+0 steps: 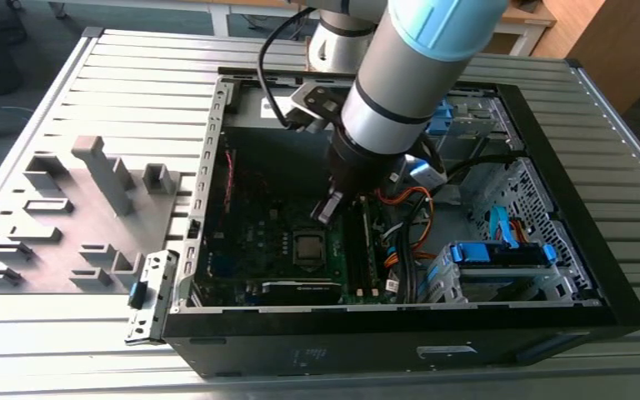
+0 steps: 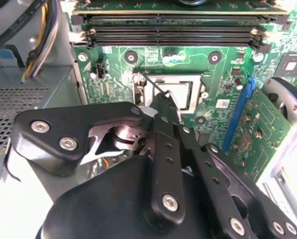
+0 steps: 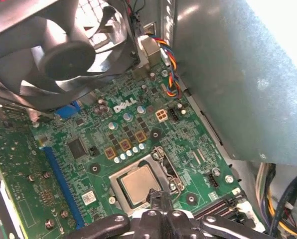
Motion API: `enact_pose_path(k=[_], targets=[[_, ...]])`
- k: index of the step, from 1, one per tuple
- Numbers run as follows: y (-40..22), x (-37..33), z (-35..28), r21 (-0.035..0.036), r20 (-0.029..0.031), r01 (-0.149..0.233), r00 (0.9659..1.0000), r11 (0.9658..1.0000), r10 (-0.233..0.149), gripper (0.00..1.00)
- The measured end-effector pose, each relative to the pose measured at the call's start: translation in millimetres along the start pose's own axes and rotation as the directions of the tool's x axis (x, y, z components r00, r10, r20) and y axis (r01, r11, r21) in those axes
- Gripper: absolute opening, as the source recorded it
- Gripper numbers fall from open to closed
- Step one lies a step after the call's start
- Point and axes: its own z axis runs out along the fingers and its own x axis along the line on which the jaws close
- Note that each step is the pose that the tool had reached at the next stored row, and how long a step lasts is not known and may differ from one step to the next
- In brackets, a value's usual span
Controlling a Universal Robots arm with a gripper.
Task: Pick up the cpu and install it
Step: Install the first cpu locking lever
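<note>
Cpu (image 3: 138,185) lies flat in socket (image 3: 164,167) (square, no long axis). Claw (image 3: 161,198) hangs just above its near edge, tips pinched together, holding nothing. In exterior view, cpu sits roughly 7 o'clock from claw.
</note>
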Motion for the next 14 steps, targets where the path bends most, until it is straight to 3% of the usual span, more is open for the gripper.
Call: enact_pose_path(k=[3, 4, 10, 14], targets=[[-1.7, -0.9, 1.1, -0.014, -0.0193, 0.004, 0.9998, 0.9999, -0.005, 0.11], [-1.7, -1.0, 1.1, -0.0142, -0.0217, 0.006, 0.9997, 0.9999, -0.006, 0.11], [-1.9, -1.1, 1.1, -0.0143, -0.0218, 0.007, 0.9997, 0.9999, -0.007, 0.11], [-6.0, -3.5, 0.5, -0.0149, -0.022, 0.007, 0.9997, 0.9999, -0.007, 0.11]])
